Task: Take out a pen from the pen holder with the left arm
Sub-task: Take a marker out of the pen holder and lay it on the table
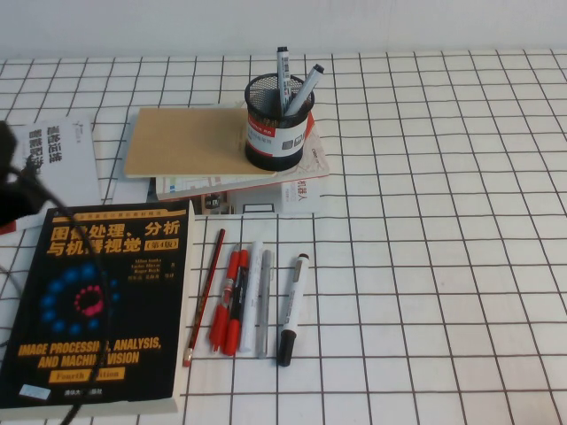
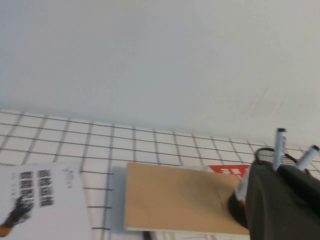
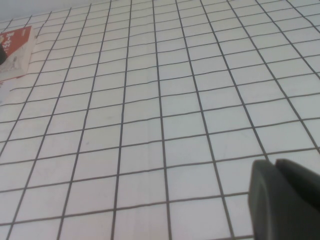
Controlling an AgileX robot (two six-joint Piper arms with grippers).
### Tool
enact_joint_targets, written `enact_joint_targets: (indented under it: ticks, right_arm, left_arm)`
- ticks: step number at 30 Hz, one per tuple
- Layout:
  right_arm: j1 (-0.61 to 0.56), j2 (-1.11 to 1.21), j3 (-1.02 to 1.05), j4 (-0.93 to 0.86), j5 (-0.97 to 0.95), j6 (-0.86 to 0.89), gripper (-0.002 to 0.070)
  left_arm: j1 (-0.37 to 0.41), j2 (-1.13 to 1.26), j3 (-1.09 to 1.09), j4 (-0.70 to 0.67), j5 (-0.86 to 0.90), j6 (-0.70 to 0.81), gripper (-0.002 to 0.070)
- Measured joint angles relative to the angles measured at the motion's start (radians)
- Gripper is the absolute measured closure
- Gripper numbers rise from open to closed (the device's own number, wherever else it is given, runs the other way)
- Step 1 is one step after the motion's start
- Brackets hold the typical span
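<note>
Nearest the robot, a black textbook is laid flat at the left of the gridded worktop. Just beside it on the right, writing items are lined up side by side: a red pencil, two red pens, two pale pens & a black-capped marker. The right end effector is held low over bare grid on the right side, w/ its fingers pressed together & nothing between them. Further back on the left a white booklet is seen, partly covered by the dark left arm. The left end effector is fully closed w/ nothing held, and is well apart from the pen holder. That black mesh holder is stood on a brown board atop a stack of books. Two grey markers are stood tilted inside it, caps down, at the far side of the layout.
</note>
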Motion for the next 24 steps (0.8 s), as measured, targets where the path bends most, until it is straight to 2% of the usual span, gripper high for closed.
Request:
enact_joint_targets:
  ticks: [5, 9, 13, 18, 24]
  right_arm:
    - [0.0, 0.0, 0.0, 0.0, 0.0, 0.0, 0.0692]
    - [0.0, 0.0, 0.0, 0.0, 0.0, 0.0, 0.0692]
    - [0.0, 0.0, 0.0, 0.0, 0.0, 0.0, 0.0693]
    - [0.0, 0.0, 0.0, 0.0, 0.0, 0.0, 0.0692]
    - [0.0, 0.0, 0.0, 0.0, 0.0, 0.0, 0.0693]
  left_arm:
    - [-0.137, 0.223, -0.082, 0.01, -0.101, 0.042, 0.0677]
    - [-0.201, 0.395, -0.186, 0.032, -0.105, 0.117, 0.0652]
    - [-0.234, 0.534, -0.309, 0.111, -0.096, 0.184, 0.0539]
    - [-0.262, 0.679, -0.477, 0.213, -0.072, 0.196, 0.0357]
    - [-0.277, 0.835, -0.64, 0.308, -0.064, 0.194, 0.0315]
